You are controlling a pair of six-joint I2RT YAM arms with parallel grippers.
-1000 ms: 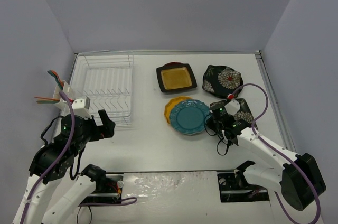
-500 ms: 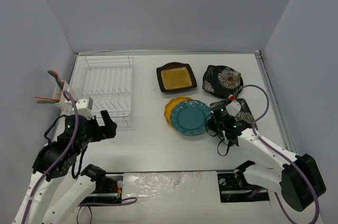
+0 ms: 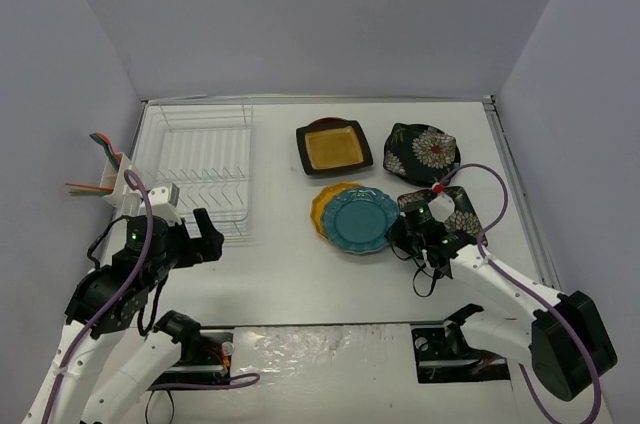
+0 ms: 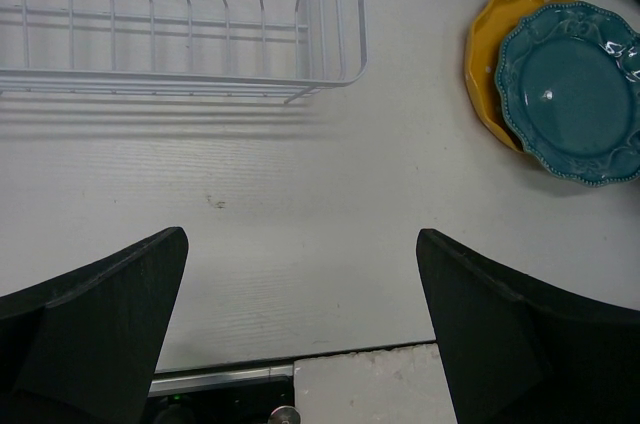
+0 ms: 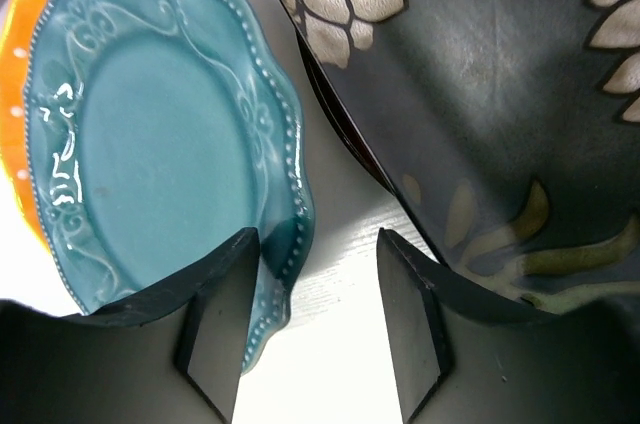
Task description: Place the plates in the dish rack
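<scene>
1. Judging the job as barely begun: finding no plate standing in the slots of the dish rack (image 3: 247,169).
2. Seeing the teal plate (image 3: 360,221) lying flat to the right of the dish rack, well apart from it, and resting on top of the orange-yellow plate (image 3: 320,206).
3. Noting the black square plate (image 3: 333,147) lying right of the rack's far end, with one black flowered plate (image 3: 422,151) further right again, both flat and untouched.
4. Spotting a second flowered plate (image 3: 463,216) furthest from the rack, partly hidden under the right arm (image 3: 500,279). Failing to make out a red-rimmed plate with any certainty.
5. Holding the right gripper (image 5: 312,329) low at the teal plate's edge on the side away from the rack. Jaws standing partly apart, with the teal rim showing just inside one finger and bare table (image 5: 340,274) between them, so pinching nothing.
6. Hovering the left gripper (image 4: 300,334) near the rack's near right corner, jaws spread wide, carrying nothing.
7. Reckoning every visible plate as left to do: lifting, carrying across to the rack and standing in a slot, likely beginning with the teal plate.
</scene>
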